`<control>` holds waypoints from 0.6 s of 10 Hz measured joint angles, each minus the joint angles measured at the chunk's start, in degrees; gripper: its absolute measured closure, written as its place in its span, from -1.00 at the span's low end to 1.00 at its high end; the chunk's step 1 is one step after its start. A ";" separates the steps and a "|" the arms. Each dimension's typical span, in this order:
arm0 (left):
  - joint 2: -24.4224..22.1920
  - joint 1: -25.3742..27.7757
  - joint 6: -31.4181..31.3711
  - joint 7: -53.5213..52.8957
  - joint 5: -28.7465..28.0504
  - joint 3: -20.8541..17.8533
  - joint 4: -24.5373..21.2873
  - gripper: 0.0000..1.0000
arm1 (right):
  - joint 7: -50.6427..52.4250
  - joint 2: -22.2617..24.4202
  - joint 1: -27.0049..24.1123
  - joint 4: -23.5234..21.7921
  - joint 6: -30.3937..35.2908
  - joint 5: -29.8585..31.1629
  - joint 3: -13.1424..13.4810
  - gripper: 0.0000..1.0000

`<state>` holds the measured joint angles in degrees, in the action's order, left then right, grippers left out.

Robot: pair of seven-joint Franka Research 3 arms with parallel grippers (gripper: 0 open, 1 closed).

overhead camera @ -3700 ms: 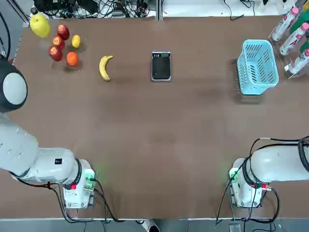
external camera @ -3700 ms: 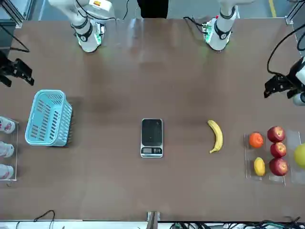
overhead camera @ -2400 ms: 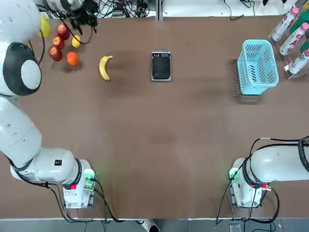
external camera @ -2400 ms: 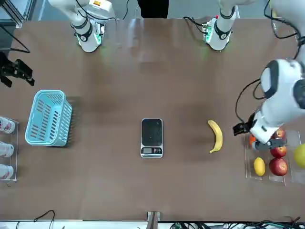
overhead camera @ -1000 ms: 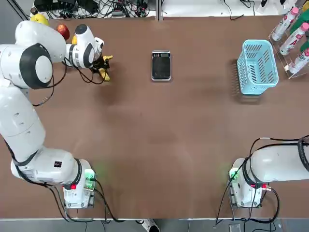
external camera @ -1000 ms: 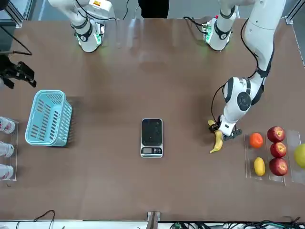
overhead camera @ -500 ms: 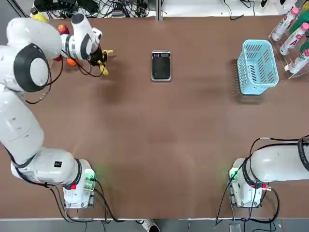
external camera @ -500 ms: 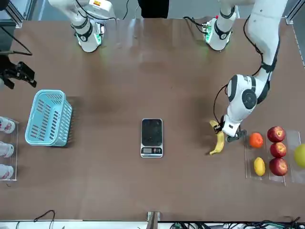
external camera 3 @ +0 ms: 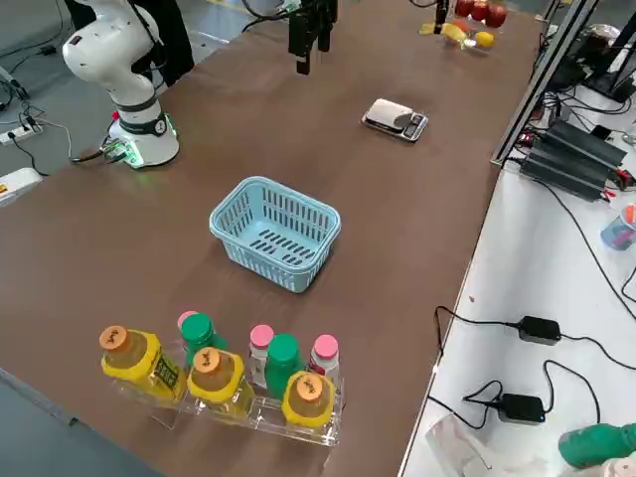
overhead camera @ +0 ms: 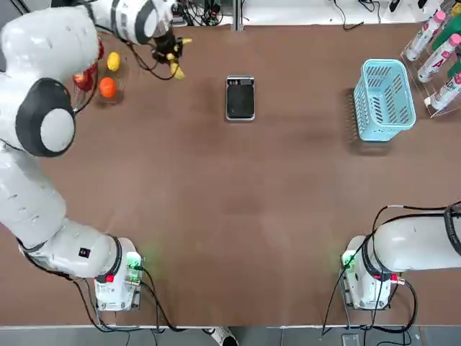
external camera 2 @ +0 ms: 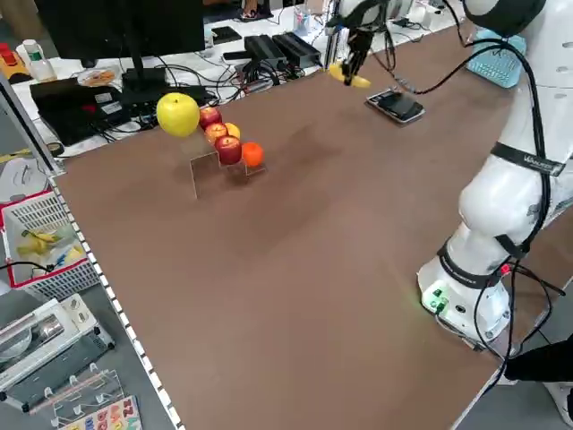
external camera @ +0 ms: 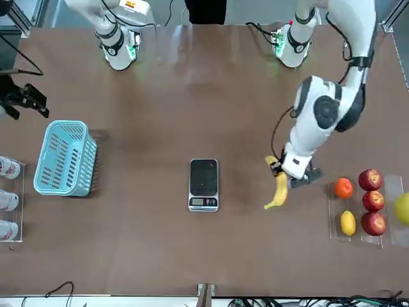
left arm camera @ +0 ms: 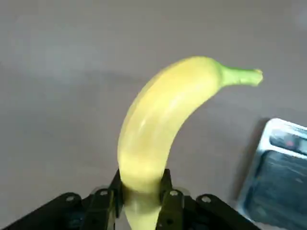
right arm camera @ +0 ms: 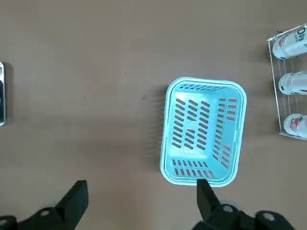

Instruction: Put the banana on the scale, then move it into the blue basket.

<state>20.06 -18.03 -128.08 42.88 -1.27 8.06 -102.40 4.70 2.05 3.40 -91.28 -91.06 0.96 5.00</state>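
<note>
My left gripper (external camera: 285, 173) is shut on the banana (external camera: 278, 189) near its lower end and holds it above the table, curved and yellow with a greenish stem. In the left wrist view both fingers (left arm camera: 166, 190) press the banana (left arm camera: 158, 120). The black scale (external camera: 204, 184) lies flat a short way toward the table's middle and also shows as the scale (overhead camera: 240, 97) from above. The blue basket (overhead camera: 385, 99) stands upright at the far right. My right gripper (external camera: 22, 97) hovers open on the near side of the basket (right arm camera: 204, 132), with nothing between its fingers.
A clear rack at the far left holds red apples (external camera: 370, 180), an orange (external camera: 344, 187), a lemon (external camera: 347, 222) and a big yellow fruit (external camera: 402, 208). Bottles (overhead camera: 439, 50) stand in a rack beyond the basket. Cables run along the far edge.
My left gripper came down on the banana, shut on it, lifted it off the table and has carried it some way toward the scale. The right arm has barely moved.
</note>
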 joint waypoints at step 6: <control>23.05 -16.17 -0.26 20.41 -0.01 -0.01 22.70 0.44 | 0.01 -0.27 -0.04 -1.11 -1.77 0.00 0.03 -1.00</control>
<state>43.11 -34.20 -128.34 63.29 -1.28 8.05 -79.71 4.71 1.78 3.36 -92.38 -92.83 0.96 5.04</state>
